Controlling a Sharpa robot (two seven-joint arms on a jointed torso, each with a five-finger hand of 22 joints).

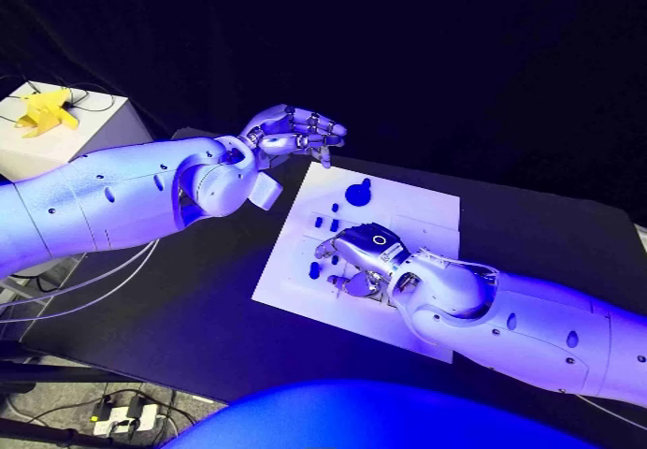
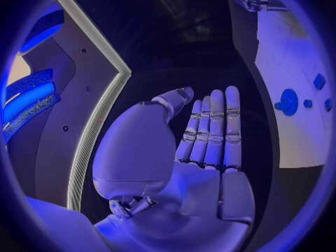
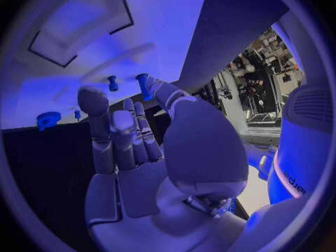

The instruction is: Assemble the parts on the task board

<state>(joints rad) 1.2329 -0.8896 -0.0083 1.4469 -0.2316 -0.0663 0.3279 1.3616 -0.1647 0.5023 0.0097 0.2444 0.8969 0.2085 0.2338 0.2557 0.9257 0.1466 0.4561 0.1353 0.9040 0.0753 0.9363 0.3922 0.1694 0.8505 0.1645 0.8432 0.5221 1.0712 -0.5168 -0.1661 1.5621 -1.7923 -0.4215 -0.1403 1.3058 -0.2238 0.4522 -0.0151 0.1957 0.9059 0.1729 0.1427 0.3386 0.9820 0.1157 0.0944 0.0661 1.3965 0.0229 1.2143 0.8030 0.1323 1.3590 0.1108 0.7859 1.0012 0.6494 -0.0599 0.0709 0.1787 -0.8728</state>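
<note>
The white task board (image 1: 405,210) lies mid-table. On it are a round blue gear (image 1: 359,194) and small blue pegs (image 1: 325,224), with another peg (image 1: 314,269) near its left edge. My right hand (image 1: 364,254) is low over the board's near half, fingers loosely curled and angled across the board, holding nothing. In the right wrist view its thumb tip sits right beside an upright blue peg (image 3: 142,84); a second peg (image 3: 112,83) and the gear (image 3: 47,119) stand farther off. My left hand (image 1: 290,129) hovers above the board's far left corner, its fingers (image 2: 213,129) straight and empty. The gear (image 2: 288,102) also shows there.
A white box (image 1: 67,140) with a yellow object (image 1: 48,110) on top stands off the table's far left. Cables (image 1: 128,412) lie on the floor at the near left. The board has a rectangular recess (image 3: 80,17) on its right half.
</note>
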